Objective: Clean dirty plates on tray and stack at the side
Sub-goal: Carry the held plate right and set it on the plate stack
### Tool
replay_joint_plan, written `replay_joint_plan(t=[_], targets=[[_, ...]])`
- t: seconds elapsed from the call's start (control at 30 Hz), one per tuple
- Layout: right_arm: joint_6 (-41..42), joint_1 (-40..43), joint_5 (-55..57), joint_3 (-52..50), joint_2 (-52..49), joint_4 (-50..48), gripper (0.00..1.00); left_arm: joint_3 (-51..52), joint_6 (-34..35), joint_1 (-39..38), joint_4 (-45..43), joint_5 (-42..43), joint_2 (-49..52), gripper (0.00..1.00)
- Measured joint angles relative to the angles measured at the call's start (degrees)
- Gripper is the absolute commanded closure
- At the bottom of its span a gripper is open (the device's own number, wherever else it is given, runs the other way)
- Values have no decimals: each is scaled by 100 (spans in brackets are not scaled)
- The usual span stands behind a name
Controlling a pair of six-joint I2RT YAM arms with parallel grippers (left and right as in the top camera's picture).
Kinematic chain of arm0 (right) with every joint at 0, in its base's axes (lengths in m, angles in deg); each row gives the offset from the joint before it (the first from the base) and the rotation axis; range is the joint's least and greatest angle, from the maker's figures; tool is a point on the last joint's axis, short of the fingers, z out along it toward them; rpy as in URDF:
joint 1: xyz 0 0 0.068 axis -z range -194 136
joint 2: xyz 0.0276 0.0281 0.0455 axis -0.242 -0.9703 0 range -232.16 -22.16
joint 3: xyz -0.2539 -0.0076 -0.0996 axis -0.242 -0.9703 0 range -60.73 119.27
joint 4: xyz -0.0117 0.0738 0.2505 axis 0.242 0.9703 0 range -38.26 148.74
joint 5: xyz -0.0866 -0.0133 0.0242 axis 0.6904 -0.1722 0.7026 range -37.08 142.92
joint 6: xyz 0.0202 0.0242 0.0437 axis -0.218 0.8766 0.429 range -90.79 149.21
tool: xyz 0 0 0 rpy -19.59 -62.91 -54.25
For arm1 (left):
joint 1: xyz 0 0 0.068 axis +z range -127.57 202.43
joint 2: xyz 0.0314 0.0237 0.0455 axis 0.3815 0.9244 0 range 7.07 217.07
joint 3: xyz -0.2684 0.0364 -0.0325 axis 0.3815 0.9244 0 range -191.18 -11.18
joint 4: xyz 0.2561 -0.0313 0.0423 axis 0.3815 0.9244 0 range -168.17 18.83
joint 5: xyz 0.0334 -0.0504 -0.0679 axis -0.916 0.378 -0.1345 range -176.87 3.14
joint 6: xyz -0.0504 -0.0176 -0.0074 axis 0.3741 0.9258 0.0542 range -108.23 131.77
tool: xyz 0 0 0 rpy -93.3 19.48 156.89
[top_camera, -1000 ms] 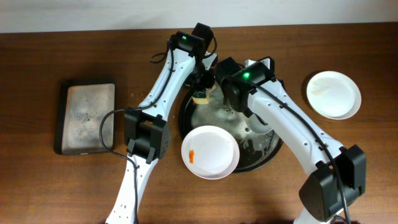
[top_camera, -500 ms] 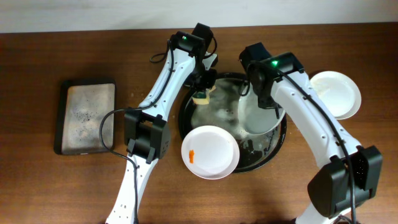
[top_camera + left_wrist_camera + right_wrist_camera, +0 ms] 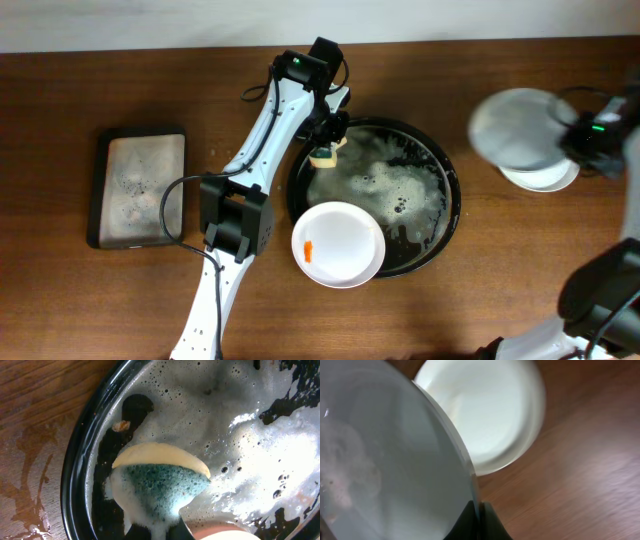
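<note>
Rightward, a wet plate (image 3: 512,128) hangs clamped by its rim in the right gripper (image 3: 477,520), over a second plate (image 3: 545,178) on the table (image 3: 100,300). A smeared plate (image 3: 340,245) lies across the foamy black tray's (image 3: 452,190) edge, where the left gripper (image 3: 325,140) pinches a sponge (image 3: 160,485).

A white plate (image 3: 385,460), wet and blurred, is clamped by its edge in the right pincer (image 3: 479,519). A second plate (image 3: 485,415), plain white, lies flat on the table just beneath it. The round black tray (image 3: 458,205), awash with foam, lies under the left pincer (image 3: 324,145). The third plate (image 3: 338,244), with a small orange smear, overlaps the tray's rim, nearer the robot than that pincer.
</note>
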Motion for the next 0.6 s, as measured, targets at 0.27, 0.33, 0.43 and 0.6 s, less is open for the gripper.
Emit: replay_joint_plan(t=[0.27,0.33,0.43,0.6], targets=[[-7,754,-304,11,-1163,-699,92,0,2,0,0,0,0,99],[0,616,-343,11,-1344,-844,72,0,2,0,0,0,0,99],[-59,487,-319,11,-1373,-1095,65,0,2,0,0,0,0,99],[-94,485,-575,11,-1322,-907,58,0,-17,0,4,256,0,99]])
